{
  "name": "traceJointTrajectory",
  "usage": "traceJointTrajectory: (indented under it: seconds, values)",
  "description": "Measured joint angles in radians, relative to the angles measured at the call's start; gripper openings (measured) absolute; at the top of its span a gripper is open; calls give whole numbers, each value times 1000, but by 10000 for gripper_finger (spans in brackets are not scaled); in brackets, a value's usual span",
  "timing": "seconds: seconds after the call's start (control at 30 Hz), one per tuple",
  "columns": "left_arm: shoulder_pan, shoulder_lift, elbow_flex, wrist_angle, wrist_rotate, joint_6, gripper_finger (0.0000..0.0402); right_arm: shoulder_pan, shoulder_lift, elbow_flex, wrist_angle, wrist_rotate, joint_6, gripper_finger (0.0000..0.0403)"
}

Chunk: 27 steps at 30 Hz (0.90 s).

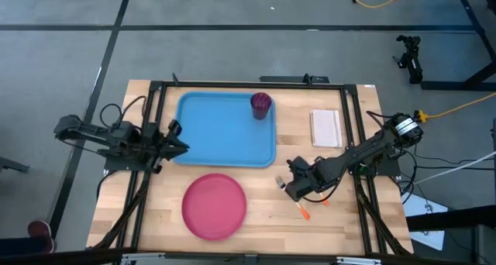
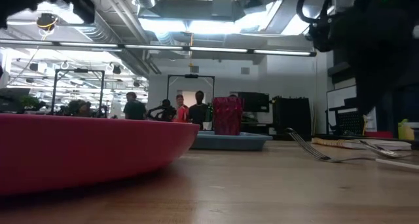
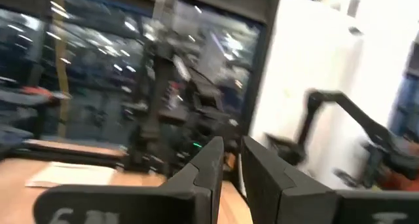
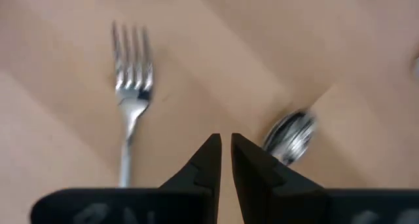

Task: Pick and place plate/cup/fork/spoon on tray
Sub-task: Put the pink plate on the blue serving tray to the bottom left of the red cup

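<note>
The maroon cup stands in the far right corner of the light-blue tray. The pink-red plate lies on the table in front of the tray. The fork and the spoon's bowl lie side by side on the wood. My right gripper is shut above the table between them and touches neither. In the high view it covers most of both, and the fork's tines and orange handle end show. My left gripper is slightly open at the tray's left edge.
A small white pad lies on the table to the right of the tray. The black frame rails run along the table's sides. Bare wood shows between the plate and the fork. People stand in the room beyond the table.
</note>
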Motion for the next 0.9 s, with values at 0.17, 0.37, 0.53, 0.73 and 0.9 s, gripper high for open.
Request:
traceJointTrajectory:
  seconds: [0.17,0.37,0.53,0.73,0.9]
  values:
    - [-37,266,159,-10,12,8,50,-12,0,0,-33,123,-65,42]
    - [-80,531,367,-231,21,7,50,-12,0,0,-60,272,-82,42]
    - [-106,667,525,-476,12,1,50,-12,0,0,-95,301,-86,42]
    - [-141,776,665,-655,-43,-28,50,-12,0,0,-93,300,-81,42]
    - [-163,833,750,-854,-66,-201,50,-4,0,0,-81,295,-78,42]
